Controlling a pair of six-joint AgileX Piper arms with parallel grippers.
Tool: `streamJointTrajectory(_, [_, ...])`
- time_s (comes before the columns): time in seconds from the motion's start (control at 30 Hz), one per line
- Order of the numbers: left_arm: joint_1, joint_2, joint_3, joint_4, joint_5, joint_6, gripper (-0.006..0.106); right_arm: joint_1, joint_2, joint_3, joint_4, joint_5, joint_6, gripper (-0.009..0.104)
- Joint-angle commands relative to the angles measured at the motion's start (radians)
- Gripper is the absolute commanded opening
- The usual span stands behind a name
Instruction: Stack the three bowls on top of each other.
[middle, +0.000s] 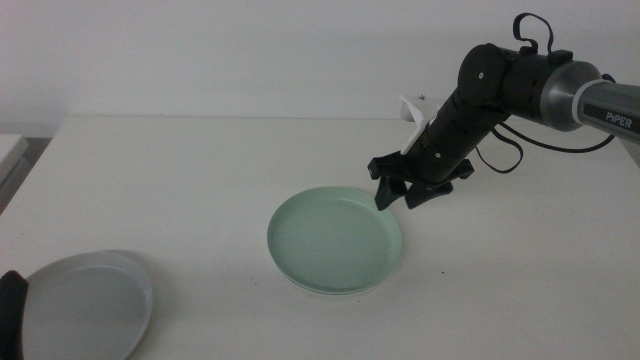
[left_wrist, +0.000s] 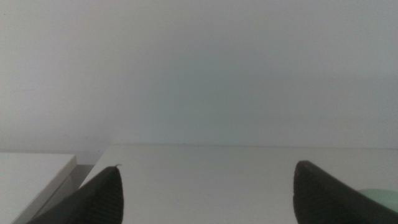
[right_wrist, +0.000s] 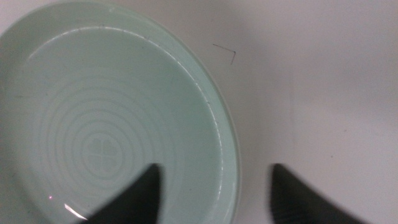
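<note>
Right gripper (middle: 401, 193) is hovering over the far right rim of the green bowl (middle: 335, 240), jaws spread and holding nothing, one jaw above the bowl's inside and one outside the rim. A thin white edge under the green bowl suggests it is already sitting on the white bowl, though this is not certain. The grey bowl (middle: 85, 305) is lying well to the left of the green bowl, near the waiting left gripper (left_wrist: 205, 193), jaws parted. Next step, judged: carrying the grey bowl level and centring it over the green one. Nothing is blocking the table (middle: 180, 170) between them.
</note>
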Motion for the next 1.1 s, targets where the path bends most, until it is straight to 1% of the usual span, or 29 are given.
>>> streamJointTrajectory(0.0, [0.000,-0.003,0.000,0.002,-0.010,-0.002,0.094,0.003,-0.006,0.003,-0.015,0.011,-0.008,0.053])
streamJointTrajectory(0.03, [0.000,-0.003,0.000,0.002,-0.010,-0.002,0.094,0.000,-0.017,0.001,-0.015,0.021,-0.016,0.061])
streamJointTrajectory(0.13, [0.000,-0.003,0.000,0.002,-0.010,-0.002,0.094,-0.009,-0.075,0.001,-0.020,0.054,-0.044,0.081])
streamJointTrajectory(0.2, [0.000,-0.003,0.000,0.002,-0.010,-0.002,0.094,-0.024,-0.143,0.001,-0.024,0.076,-0.072,0.090])
streamJointTrajectory(0.23, [0.000,-0.003,0.000,0.002,-0.010,-0.002,0.094,-0.034,-0.189,0.001,-0.025,0.081,-0.076,0.093])
streamJointTrajectory(0.33, [0.000,-0.003,0.000,0.002,-0.010,-0.002,0.094,-0.068,-0.350,0.003,-0.072,0.088,-0.076,0.093])
streamJointTrajectory(0.43, [0.000,-0.003,0.000,0.002,-0.010,-0.002,0.094,-0.102,-0.518,0.030,-0.112,0.058,-0.075,0.093])
streamJointTrajectory(0.57, [0.000,-0.003,0.000,0.002,-0.010,-0.002,0.094,-0.146,-0.751,0.162,-0.125,-0.021,-0.073,0.093])
streamJointTrajectory(0.67, [0.000,-0.003,0.000,0.002,-0.010,-0.002,0.094,-0.150,-0.915,0.271,-0.142,-0.044,-0.073,0.093])
streamJointTrajectory(0.77, [0.000,-0.003,0.000,0.002,-0.010,0.000,0.094,-0.148,-1.049,0.363,-0.117,-0.038,-0.092,0.093])
streamJointTrajectory(0.87, [0.000,-0.003,0.000,0.002,-0.010,0.000,0.094,-0.148,-1.156,0.422,-0.047,0.013,-0.172,0.093])
streamJointTrajectory(0.9, [0.000,-0.003,0.000,0.002,-0.010,0.000,0.094,-0.148,-1.182,0.435,-0.034,0.028,-0.180,0.093])
streamJointTrajectory(1.07, [0.000,-0.003,0.000,0.002,-0.010,0.000,0.094,-0.148,-1.287,0.443,0.009,0.098,-0.220,0.093])
